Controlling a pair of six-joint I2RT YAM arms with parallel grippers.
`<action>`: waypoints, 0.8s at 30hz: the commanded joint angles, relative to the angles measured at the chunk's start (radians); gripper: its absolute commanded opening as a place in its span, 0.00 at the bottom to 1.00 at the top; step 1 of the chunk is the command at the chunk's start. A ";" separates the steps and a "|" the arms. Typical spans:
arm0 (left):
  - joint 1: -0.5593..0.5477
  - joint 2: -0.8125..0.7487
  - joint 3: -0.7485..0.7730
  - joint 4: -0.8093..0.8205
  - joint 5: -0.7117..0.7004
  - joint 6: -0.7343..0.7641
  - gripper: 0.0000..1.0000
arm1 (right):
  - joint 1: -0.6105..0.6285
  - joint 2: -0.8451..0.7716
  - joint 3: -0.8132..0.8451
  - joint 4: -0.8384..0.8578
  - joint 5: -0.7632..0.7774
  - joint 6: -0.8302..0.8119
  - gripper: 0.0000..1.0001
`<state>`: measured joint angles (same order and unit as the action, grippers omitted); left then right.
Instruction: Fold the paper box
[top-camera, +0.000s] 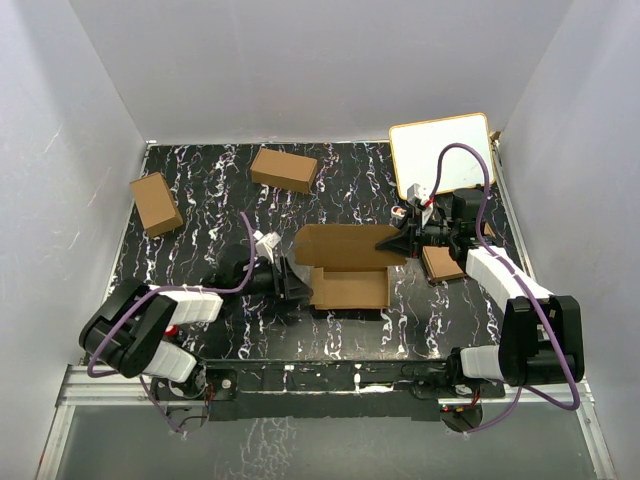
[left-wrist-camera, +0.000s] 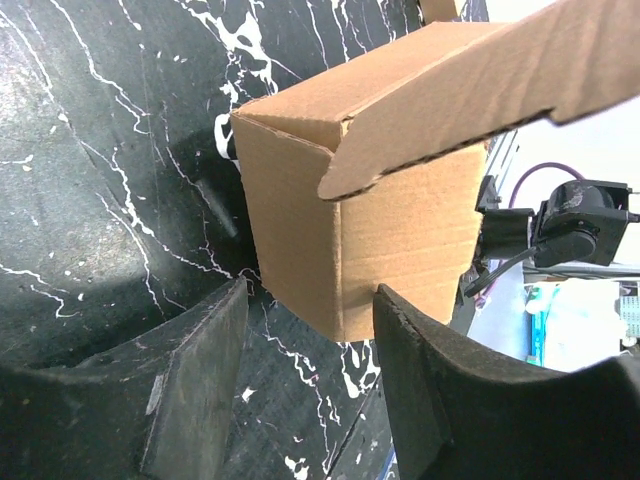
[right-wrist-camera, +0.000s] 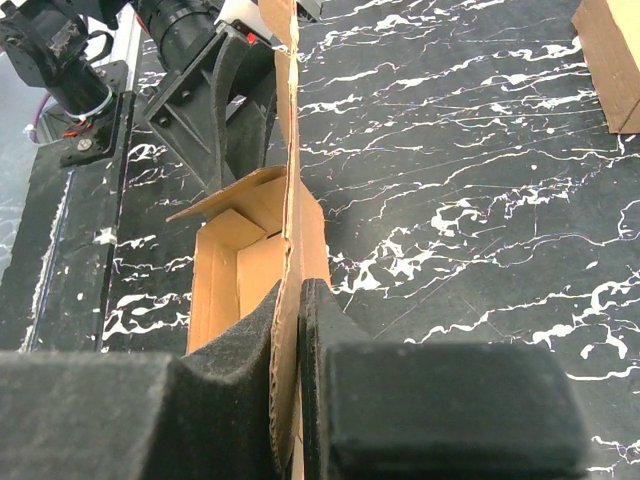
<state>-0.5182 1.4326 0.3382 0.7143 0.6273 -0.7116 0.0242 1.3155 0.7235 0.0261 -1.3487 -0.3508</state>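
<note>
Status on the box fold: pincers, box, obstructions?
Right pincer shut on paper box lid flap. Left pincer open, straddling box end. Two spare cartons rear-left, apart.

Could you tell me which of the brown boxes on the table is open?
The central paper box: its lid stands up, while both far cartons are closed.

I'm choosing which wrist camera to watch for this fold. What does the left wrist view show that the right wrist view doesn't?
Only the left wrist view: the closed outer end wall of the paper box, straddled by the open left tool, with a flap hanging over it. Only the right wrist view: the box's hollow inside, and the right tool shut on an upright panel of it. Both: the box, the left tool and the black marbled table.
</note>
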 joint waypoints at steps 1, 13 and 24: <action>-0.020 -0.014 0.003 0.043 -0.016 -0.026 0.52 | -0.003 -0.025 0.016 0.044 -0.023 -0.045 0.08; -0.118 -0.035 0.062 -0.128 -0.250 -0.044 0.53 | -0.001 -0.036 0.010 0.049 -0.013 -0.048 0.08; -0.226 -0.060 0.200 -0.404 -0.514 -0.034 0.51 | 0.011 -0.059 0.001 0.060 -0.016 -0.050 0.08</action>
<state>-0.7086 1.4097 0.4728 0.4442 0.2504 -0.7589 0.0273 1.2957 0.7235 0.0265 -1.3334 -0.3614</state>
